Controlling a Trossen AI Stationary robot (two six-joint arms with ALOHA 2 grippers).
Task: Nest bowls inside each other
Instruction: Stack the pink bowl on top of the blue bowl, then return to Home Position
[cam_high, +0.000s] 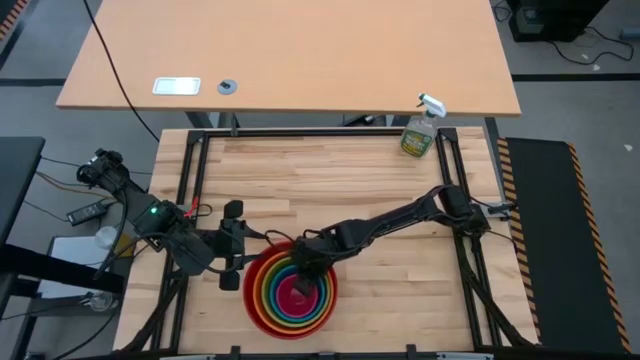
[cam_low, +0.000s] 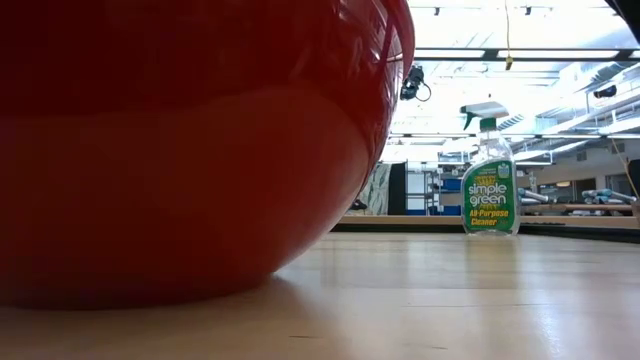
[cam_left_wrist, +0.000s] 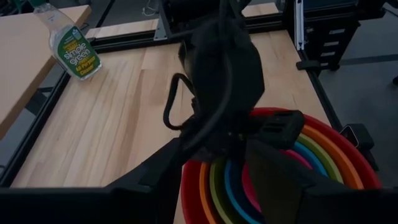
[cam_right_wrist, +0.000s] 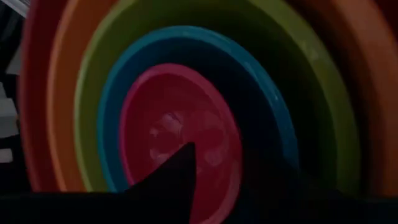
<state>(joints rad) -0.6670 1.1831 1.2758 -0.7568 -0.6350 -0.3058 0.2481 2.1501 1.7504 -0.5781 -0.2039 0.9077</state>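
1. Right gripper (cam_high: 303, 272) hangs over the bowl stack, fingers parted, holding nothing.
2. Pink bowl (cam_right_wrist: 180, 140) sits upright, mouth up, nested in blue, green, orange, then the red bowl (cam_high: 262, 313).
3. Left gripper (cam_high: 233, 245), partly open, waits just beside the red bowl.

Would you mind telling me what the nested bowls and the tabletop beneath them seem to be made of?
The bowls, from the red bowl outside to the pink bowl innermost, look like glossy moulded plastic: saturated colours, with bright reflections on the red wall. The tabletop looks like pale wood in glued strips, with visible grain and a soft sheen.
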